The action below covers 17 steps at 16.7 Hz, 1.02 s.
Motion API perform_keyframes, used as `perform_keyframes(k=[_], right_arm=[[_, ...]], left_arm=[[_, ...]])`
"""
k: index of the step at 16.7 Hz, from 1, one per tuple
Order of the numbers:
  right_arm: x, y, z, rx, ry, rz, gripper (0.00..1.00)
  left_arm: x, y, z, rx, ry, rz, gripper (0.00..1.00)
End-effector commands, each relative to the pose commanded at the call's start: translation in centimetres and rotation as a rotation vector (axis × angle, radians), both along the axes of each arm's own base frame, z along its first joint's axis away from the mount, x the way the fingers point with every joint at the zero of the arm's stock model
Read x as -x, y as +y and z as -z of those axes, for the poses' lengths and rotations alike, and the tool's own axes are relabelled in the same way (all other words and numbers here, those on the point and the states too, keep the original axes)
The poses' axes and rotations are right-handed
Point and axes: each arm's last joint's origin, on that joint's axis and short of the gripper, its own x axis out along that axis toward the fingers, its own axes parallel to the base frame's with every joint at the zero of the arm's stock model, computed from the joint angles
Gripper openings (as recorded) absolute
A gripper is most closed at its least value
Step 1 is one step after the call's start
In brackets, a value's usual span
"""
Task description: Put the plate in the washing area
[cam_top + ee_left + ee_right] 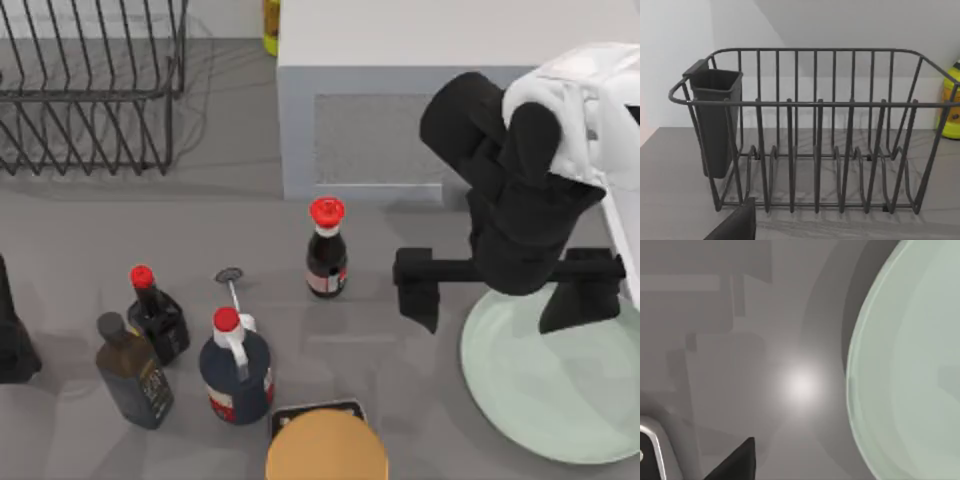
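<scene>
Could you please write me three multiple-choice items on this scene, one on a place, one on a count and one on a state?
1. Where does the plate lie on the counter?
A. at the top view's lower right
B. inside the dish rack
C. at the top view's left edge

2. How many bottles carry a red cap?
A. one
B. three
C. five

3. How does the right gripper stand?
A. shut on the plate
B. jaws open above the plate's far-left edge
C. shut on a bottle

Key: 1 A, the mint-green plate lies flat at the lower right. 2 B, red caps top the small bottle, the round bottle and the centre bottle. 3 B, the jaws stand spread with nothing between them.
</scene>
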Motion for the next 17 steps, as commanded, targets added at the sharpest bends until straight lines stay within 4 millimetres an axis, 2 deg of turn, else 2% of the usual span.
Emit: perform_keyframes(k=[5, 7, 9, 14, 17], right_arm=[[-0.1, 0.0, 0.1, 0.003, 0.004, 0.004, 1.0], [-0.1, 0.0, 0.7, 0.006, 0.009, 0.004, 1.0], [-0.3, 0.1, 2.4, 0.009, 0.013, 0.003, 1.0], [-0.4, 0.4, 8.4, -0.006, -0.008, 0.0, 1.0], [0.0, 0.2, 10.3, 0.004, 0.006, 0.0, 1.0]], left_arm=[[0.0, 0.0, 0.0, 0.0, 0.0, 0.0, 1.0], [0.0, 0.0, 0.0, 0.0, 0.0, 0.0, 1.0], [0.0, 0.0, 0.0, 0.0, 0.0, 0.0, 1.0], [0.0, 0.0, 0.0, 0.0, 0.0, 0.0, 1.0], [0.0, 0.0, 0.0, 0.0, 0.0, 0.0, 1.0]])
